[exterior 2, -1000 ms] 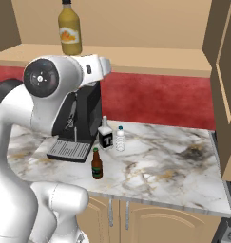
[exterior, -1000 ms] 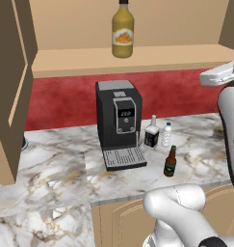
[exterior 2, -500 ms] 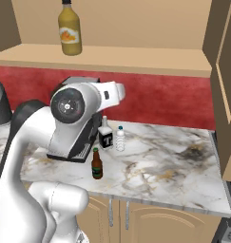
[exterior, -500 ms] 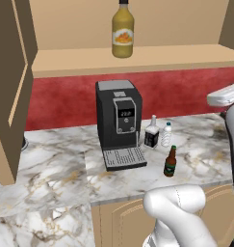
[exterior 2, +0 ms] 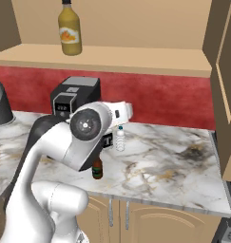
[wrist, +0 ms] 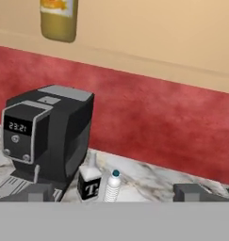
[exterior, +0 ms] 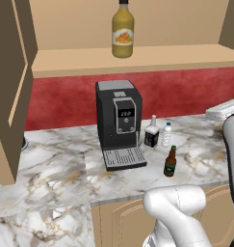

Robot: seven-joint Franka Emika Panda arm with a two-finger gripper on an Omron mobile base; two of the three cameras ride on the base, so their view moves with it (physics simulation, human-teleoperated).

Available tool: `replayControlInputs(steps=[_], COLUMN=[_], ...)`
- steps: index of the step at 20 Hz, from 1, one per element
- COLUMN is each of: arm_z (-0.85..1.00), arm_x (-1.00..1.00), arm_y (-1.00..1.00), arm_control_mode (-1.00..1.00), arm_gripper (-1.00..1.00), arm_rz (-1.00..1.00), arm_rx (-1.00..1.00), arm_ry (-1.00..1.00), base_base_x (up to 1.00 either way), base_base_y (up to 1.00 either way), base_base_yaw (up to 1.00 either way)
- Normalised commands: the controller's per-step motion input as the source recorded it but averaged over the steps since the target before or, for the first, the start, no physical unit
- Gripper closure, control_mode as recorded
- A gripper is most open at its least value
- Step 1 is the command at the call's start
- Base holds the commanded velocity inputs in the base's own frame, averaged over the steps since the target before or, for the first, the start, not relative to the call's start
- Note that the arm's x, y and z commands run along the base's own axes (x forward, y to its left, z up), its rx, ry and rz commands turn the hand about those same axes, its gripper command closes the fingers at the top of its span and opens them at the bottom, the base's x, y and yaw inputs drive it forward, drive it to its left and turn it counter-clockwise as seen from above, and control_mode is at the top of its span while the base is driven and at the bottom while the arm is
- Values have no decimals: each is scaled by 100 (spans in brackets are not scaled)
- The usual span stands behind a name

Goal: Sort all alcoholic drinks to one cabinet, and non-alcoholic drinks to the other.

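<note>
**Open gripper faces three upright bottles on the counter**

The gripper (wrist: 116,194) has its fingers (wrist: 38,193) spread as wide as they go, with nothing between them. Just beyond the fingertips, between them and a little left of centre, stand the squarish black-labelled bottle (wrist: 89,182) and the ribbed water bottle (wrist: 112,186), side by side, both upright with necks pointing up. The coffee machine (wrist: 45,134) sits past the left finger. The brown beer bottle (exterior: 170,162) stands upright nearer the counter edge. Farthest, up on the wide cabinet shelf (exterior: 137,57), the juice bottle (exterior: 123,30) stands upright. Since half a second ago the arm has swung lower in front of the machine; the bottles have not moved.
</note>
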Motion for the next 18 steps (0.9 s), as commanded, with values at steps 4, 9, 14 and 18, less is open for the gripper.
replayControlInputs(steps=[4, 9, 14, 18], arm_z=[-28, -49, -56, -40], arm_x=[14, 5, 7, 18], arm_y=[-25, -15, -5, -1], arm_control_mode=[-100, -100, -100, -100], arm_gripper=[-100, -100, -100, -100], arm_rz=[3, 4, 10, 12], arm_rx=[7, 6, 8, 9], arm_ry=[7, 9, 5, 0], base_base_x=[0, 0, 0, 0], base_base_y=[0, 0, 0, 0], base_base_yaw=[0, 0, 0, 0])
